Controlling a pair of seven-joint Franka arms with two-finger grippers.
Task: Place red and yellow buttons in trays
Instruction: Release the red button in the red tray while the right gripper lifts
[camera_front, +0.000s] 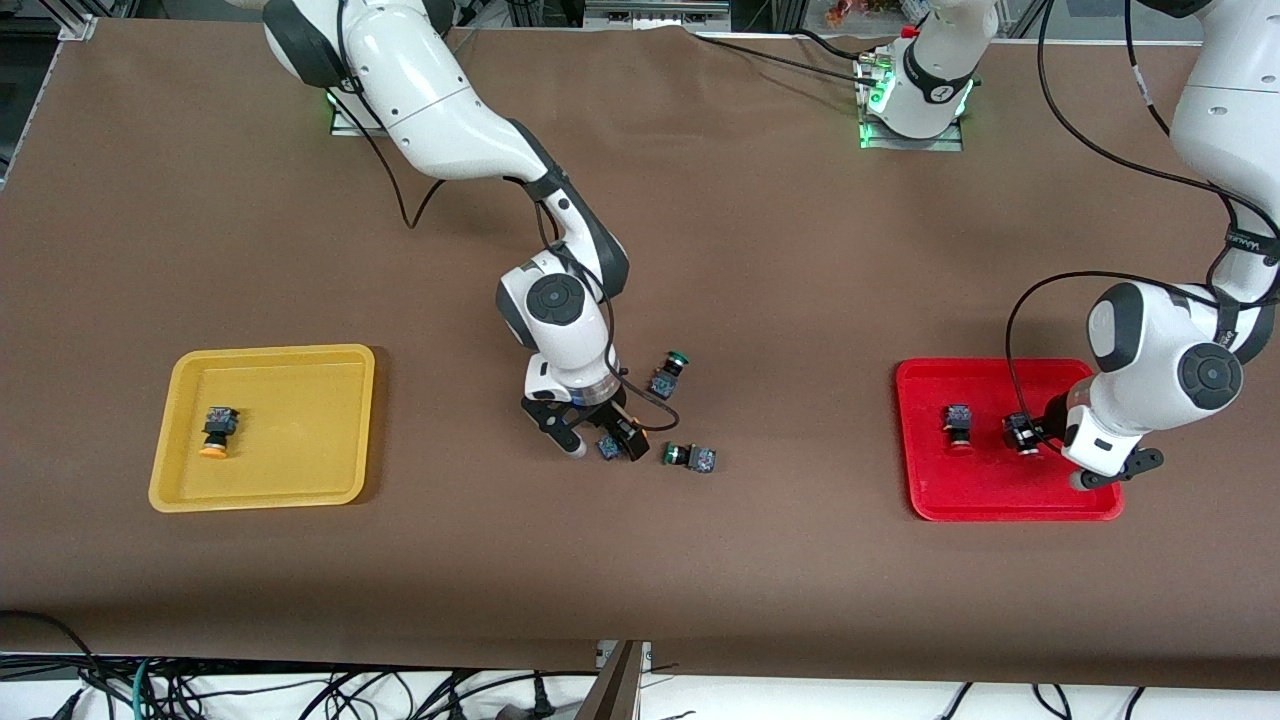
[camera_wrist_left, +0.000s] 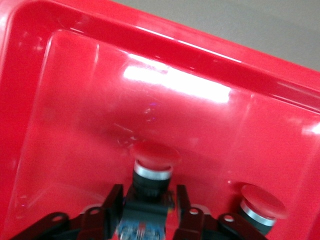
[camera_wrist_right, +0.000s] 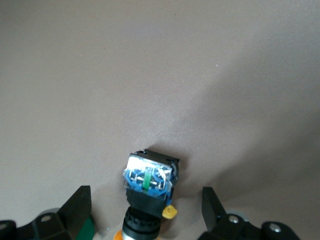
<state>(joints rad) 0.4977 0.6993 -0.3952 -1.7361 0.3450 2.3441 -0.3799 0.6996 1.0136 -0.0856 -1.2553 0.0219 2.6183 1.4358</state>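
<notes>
My right gripper (camera_front: 604, 449) (camera_wrist_right: 145, 200) is open, low over mid-table, its jaws wide on either side of an orange-yellow button (camera_front: 608, 446) (camera_wrist_right: 150, 187) that lies on the cloth. Another orange-yellow button (camera_front: 215, 432) lies in the yellow tray (camera_front: 300, 420). My left gripper (camera_front: 1035, 436) (camera_wrist_left: 148, 192) is low in the red tray (camera_front: 1000, 495) (camera_wrist_left: 75, 100). Its jaws stand slightly open close beside a red button (camera_front: 1022, 433) (camera_wrist_left: 154, 156). A second red button (camera_front: 959, 427) (camera_wrist_left: 262, 202) lies beside it in the tray.
Two green-capped buttons lie on the cloth by my right gripper, one (camera_front: 668, 373) farther from the front camera and one (camera_front: 690, 457) beside it toward the left arm's end. A green cap (camera_wrist_right: 88, 228) shows by one right finger.
</notes>
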